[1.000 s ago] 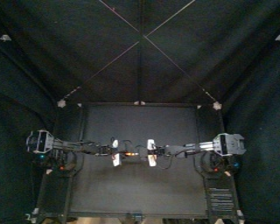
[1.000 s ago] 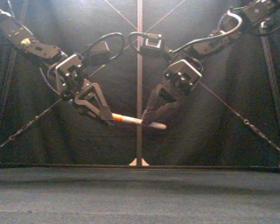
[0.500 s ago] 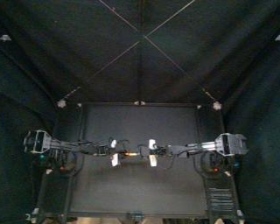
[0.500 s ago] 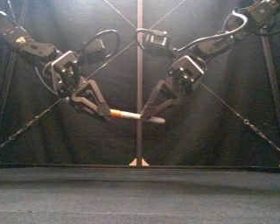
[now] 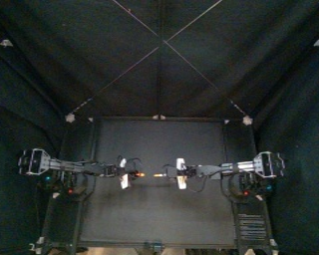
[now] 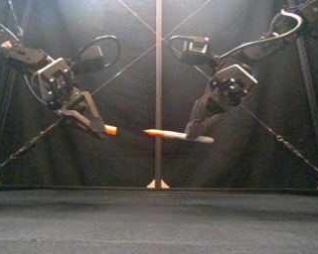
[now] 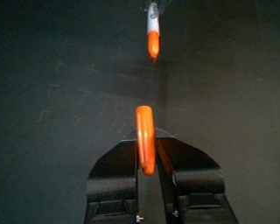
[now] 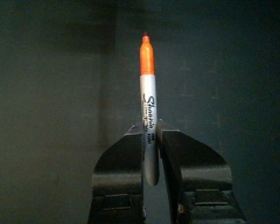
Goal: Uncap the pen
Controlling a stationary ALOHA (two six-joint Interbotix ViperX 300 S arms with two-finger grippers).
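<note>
The marker is in two parts, held in the air above the table. My left gripper [image 6: 95, 125] is shut on the orange cap [image 6: 108, 129], which the left wrist view shows upright between the jaws [image 7: 145, 147]. My right gripper [image 6: 197, 132] is shut on the pen body [image 6: 175, 135], a white printed barrel with an orange tip end [image 8: 146, 83]. A small gap separates the cap from the pen's tip. In the top view the two grippers [image 5: 127, 175] [image 5: 181, 175] face each other over the table's middle, with the pen [image 5: 162, 176] between them. The left wrist view also shows the pen [image 7: 153, 35] beyond the cap.
The black table [image 6: 159, 218] lies well below both grippers. Black curtains close the back and sides. Both arms reach in sloping downward from the table's left and right edges [image 5: 156, 224].
The pen was in one piece between both grippers. The arms have drawn apart: the left gripper moved left with the cap, the right moved right with the pen body.
</note>
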